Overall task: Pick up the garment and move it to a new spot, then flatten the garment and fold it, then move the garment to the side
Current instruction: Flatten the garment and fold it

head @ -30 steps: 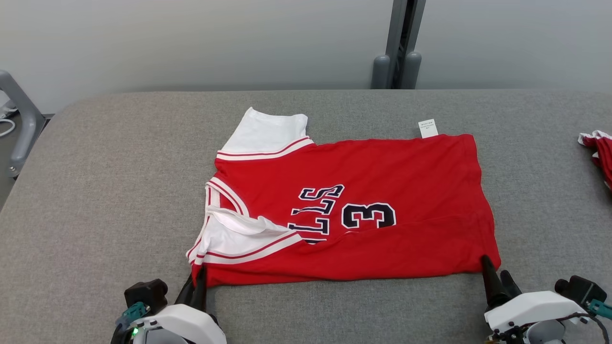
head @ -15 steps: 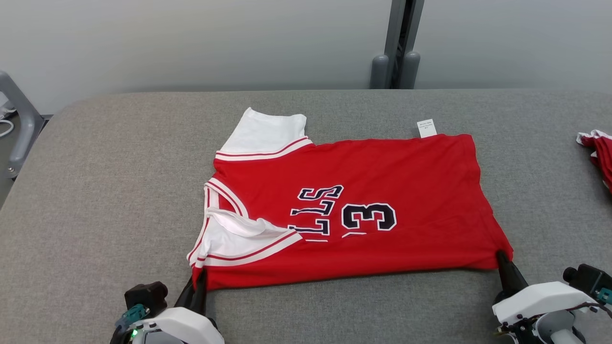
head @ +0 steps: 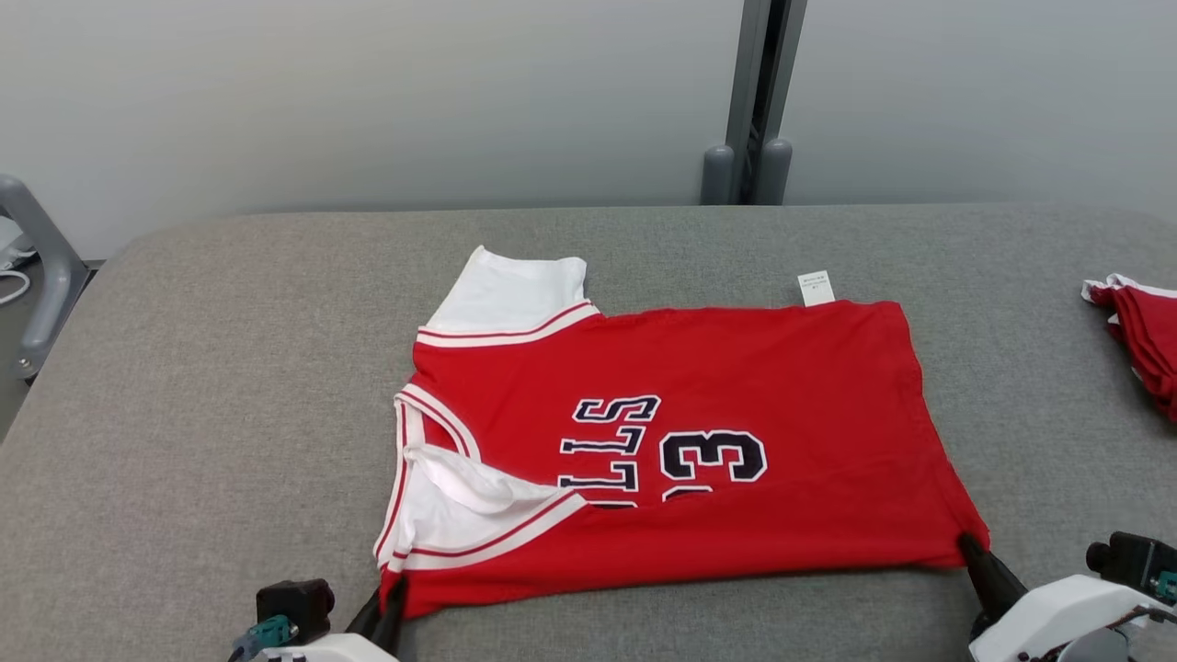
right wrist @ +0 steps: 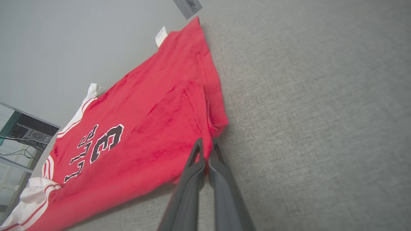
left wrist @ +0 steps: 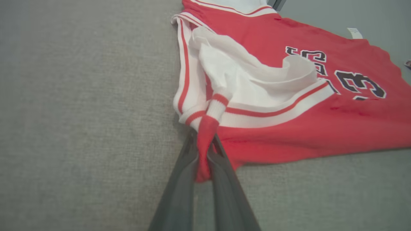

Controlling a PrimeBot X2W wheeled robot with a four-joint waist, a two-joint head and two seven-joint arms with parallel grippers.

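The garment [head: 699, 395] is a red jersey with white sleeves and dark lettering, spread across the grey table [head: 184, 368]. My left gripper [head: 394, 588] sits at the garment's near left corner. In the left wrist view, that gripper [left wrist: 204, 141] is shut on a bunched red and white edge of the garment [left wrist: 305, 106]. My right gripper [head: 967, 544] is at the near right hem corner. In the right wrist view, that gripper [right wrist: 207, 144] is shut on the garment's [right wrist: 144, 128] red hem.
A second red and white cloth [head: 1140, 331] lies at the table's right edge. A grey post [head: 754, 101] stands behind the table, and a grey metal frame [head: 41, 257] is off its left end. A white label [head: 816, 287] sticks out of the garment's far edge.
My right gripper has shut on the hem corner and drawn it out to the right. The head camera has shifted, so the whole scene sits lower in view. The left gripper keeps its grip.
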